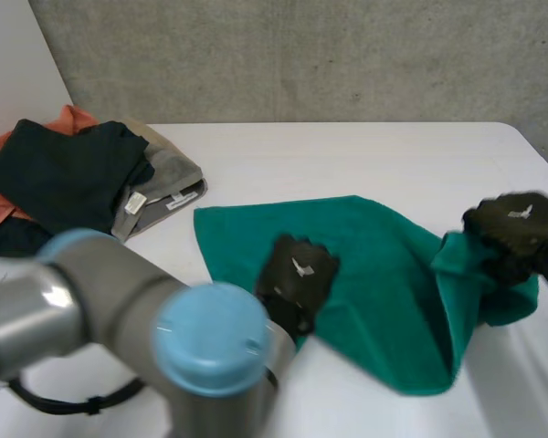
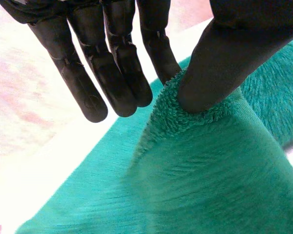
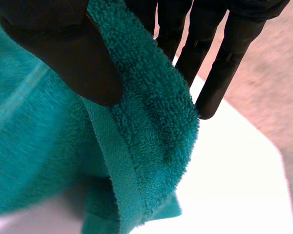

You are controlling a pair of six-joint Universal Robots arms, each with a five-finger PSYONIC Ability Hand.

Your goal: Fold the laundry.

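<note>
One white table (image 1: 347, 155) carried everything we examined. We found the green towel (image 1: 374, 274) lying crumpled across its near middle, with the right portion lifted off the surface. We noted a pile of clothes (image 1: 73, 173) at the far left corner, close beside the towel, with dark garments lying over orange and grey ones. The left hand (image 1: 297, 274) sat at the towel's near edge, left of middle. Its wrist view showed thumb and one finger pinching a raised ridge of that edge, the other fingers straight. The right hand (image 1: 516, 228) held the towel's right edge aloft, the hemmed border pinched between thumb and fingers.
</note>
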